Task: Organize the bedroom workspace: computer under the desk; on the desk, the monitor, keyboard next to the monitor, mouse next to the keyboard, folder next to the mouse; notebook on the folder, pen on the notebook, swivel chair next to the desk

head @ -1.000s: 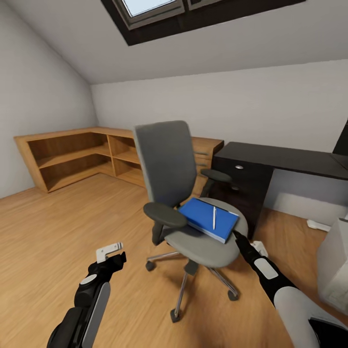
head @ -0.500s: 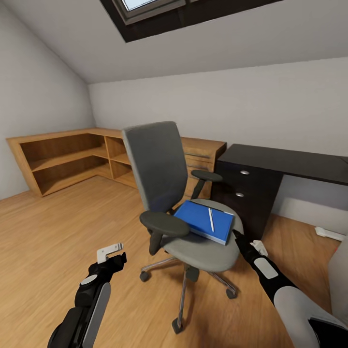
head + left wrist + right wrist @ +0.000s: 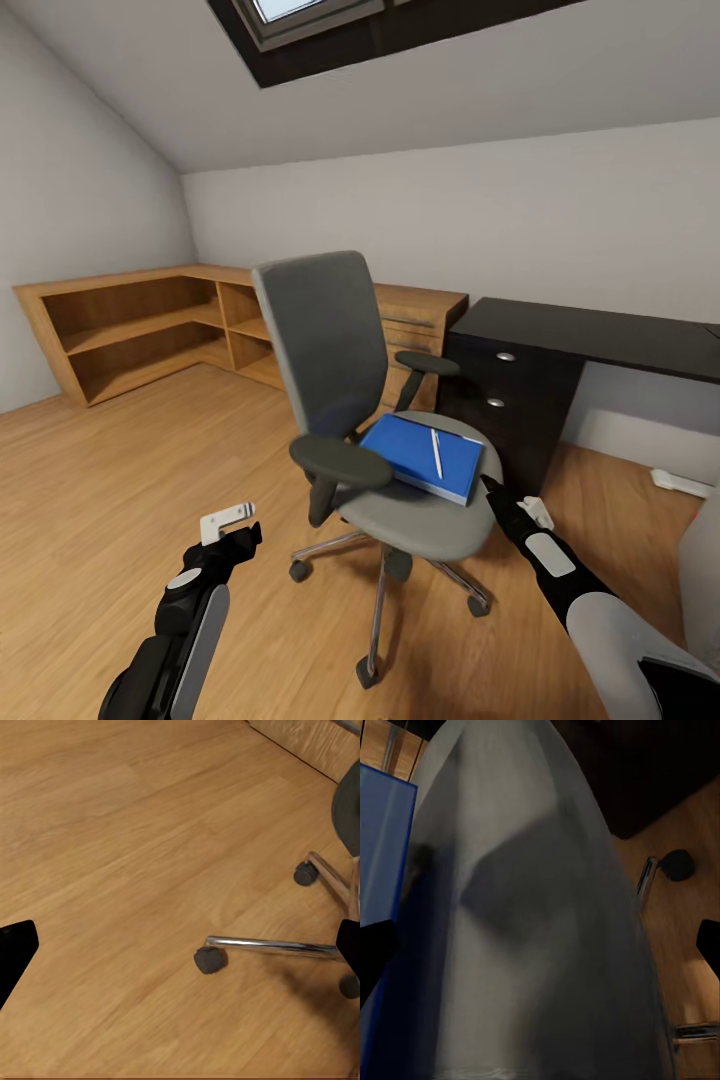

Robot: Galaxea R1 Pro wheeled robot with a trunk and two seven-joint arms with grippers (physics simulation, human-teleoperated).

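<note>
The grey swivel chair (image 3: 335, 345) stands mid-floor, left of the black desk (image 3: 600, 335). On its seat lies the blue folder (image 3: 418, 455), and the thin pale pen (image 3: 436, 452) rests on top of it. My right gripper (image 3: 490, 487) is open at the seat's right edge, just beside the folder's near corner. In the right wrist view the grey seat (image 3: 540, 907) fills the space between the spread fingers, with the folder (image 3: 382, 847) at one side. My left gripper (image 3: 240, 527) hangs open over the floor, left of the chair's chrome base (image 3: 270, 945). The computer (image 3: 703, 560) shows as a pale sliver at the far right.
A wooden corner shelf unit (image 3: 150, 330) lines the far walls behind the chair. The desk's black drawer unit (image 3: 505, 400) stands just behind the seat. A white object (image 3: 683, 483) lies on the floor under the desk. Open wooden floor stretches to the left.
The whole view shifted a little between one second and half a second ago, so the camera moved. Since then nothing has visibly changed; both arms hold their places.
</note>
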